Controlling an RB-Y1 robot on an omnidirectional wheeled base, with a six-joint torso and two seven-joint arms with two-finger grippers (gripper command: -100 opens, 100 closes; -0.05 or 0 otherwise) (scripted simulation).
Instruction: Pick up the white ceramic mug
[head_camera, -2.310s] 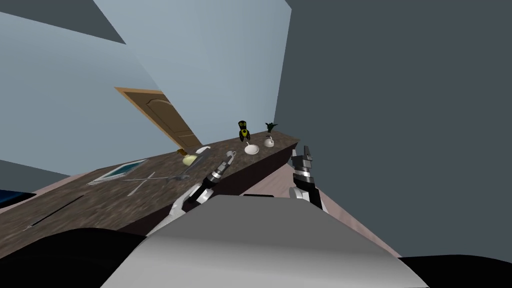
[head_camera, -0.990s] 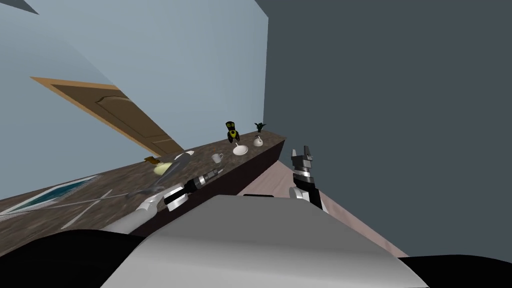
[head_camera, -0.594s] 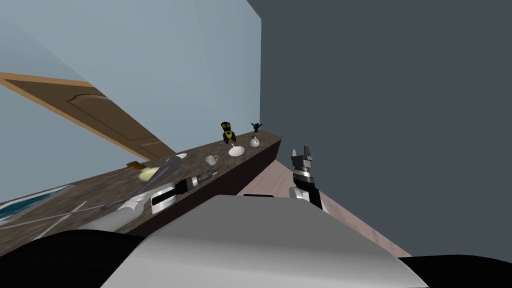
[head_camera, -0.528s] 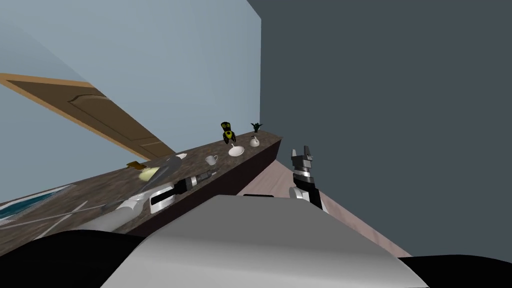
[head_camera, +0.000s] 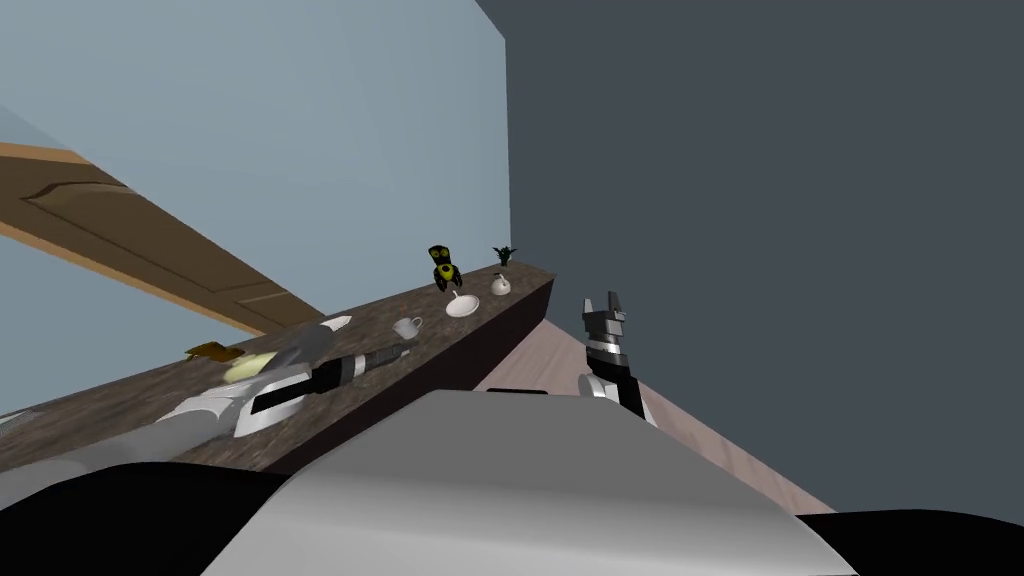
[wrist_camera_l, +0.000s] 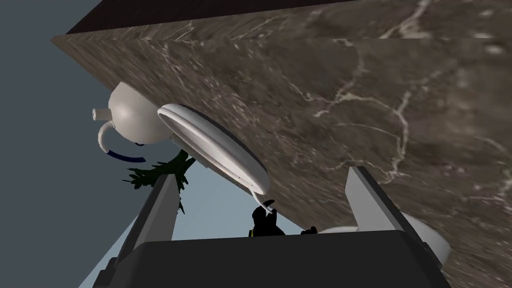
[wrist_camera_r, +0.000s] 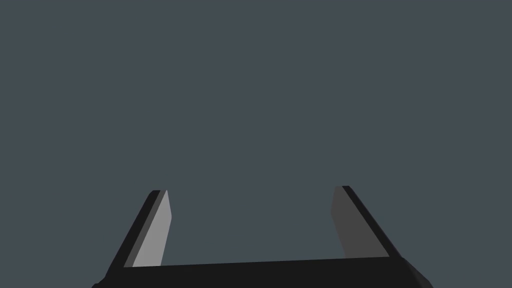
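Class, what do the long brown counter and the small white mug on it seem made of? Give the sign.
The long brown counter looks like marble or similar stone: pale veins branch across its dark surface. The small white mug is plain, smooth white with no texture; ceramic perhaps, but the look leaves it open.

Perhaps a kitchen: marble counter (wrist_camera_l: 350, 100), teapot (wrist_camera_l: 132, 112)
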